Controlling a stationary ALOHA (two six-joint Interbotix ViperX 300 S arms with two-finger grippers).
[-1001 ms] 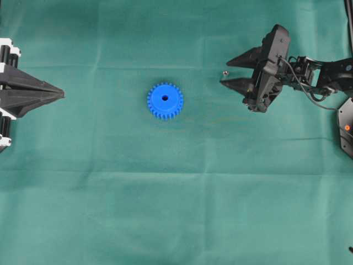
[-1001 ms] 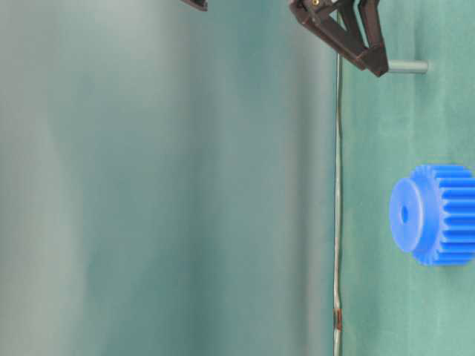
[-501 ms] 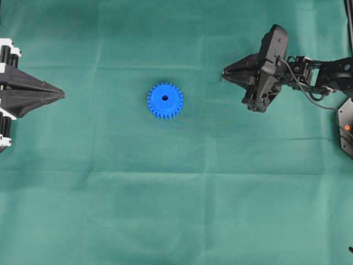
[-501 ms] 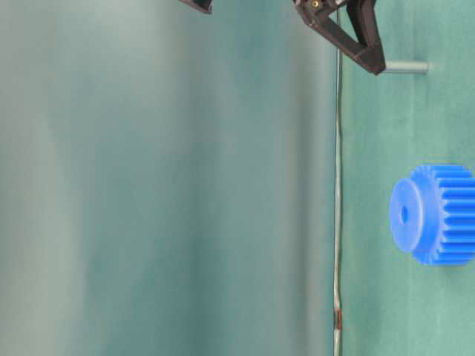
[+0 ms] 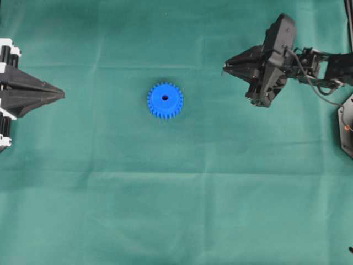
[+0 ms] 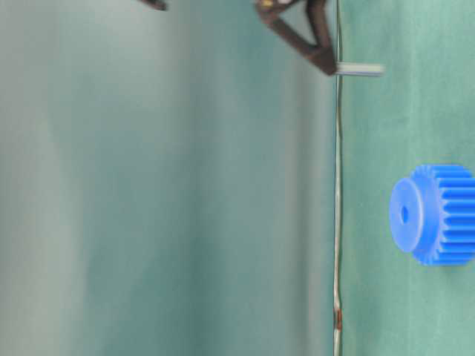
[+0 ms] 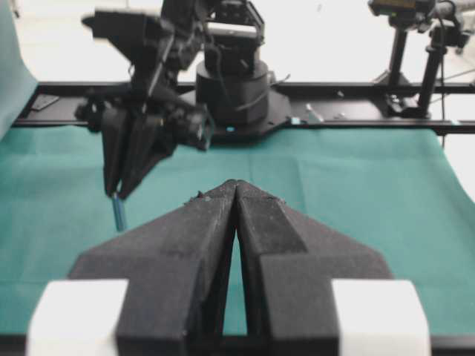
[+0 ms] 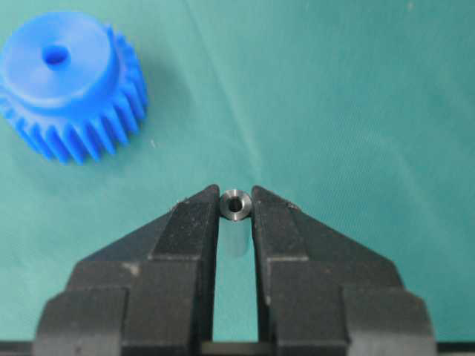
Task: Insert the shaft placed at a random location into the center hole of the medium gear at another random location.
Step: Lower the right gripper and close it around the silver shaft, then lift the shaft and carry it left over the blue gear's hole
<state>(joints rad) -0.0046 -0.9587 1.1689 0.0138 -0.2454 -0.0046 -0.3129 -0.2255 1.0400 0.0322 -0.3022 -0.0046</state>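
The blue medium gear point(image 5: 165, 100) lies flat on the green cloth, its center hole point(image 5: 165, 97) facing up and unobstructed. Right of it, my right gripper point(image 5: 226, 69) is shut on the shaft point(image 8: 236, 205), a thin silvery pin pinched upright between the fingertips. In the table-level view the shaft point(image 6: 360, 70) hangs clear of the cloth, away from the gear point(image 6: 438, 215). The right wrist view has the gear point(image 8: 70, 85) at the upper left. My left gripper point(image 5: 60, 95) rests shut at the left edge with nothing in it.
Green cloth point(image 5: 176, 210) covers the table, creased with fold lines. The right arm's base and cables point(image 5: 331, 72) sit at the right edge. Black rails and camera stands point(image 7: 415, 44) run behind the table in the left wrist view.
My right gripper closed on the shaft and lifted it off the cloth. The gear and the left gripper have not moved.
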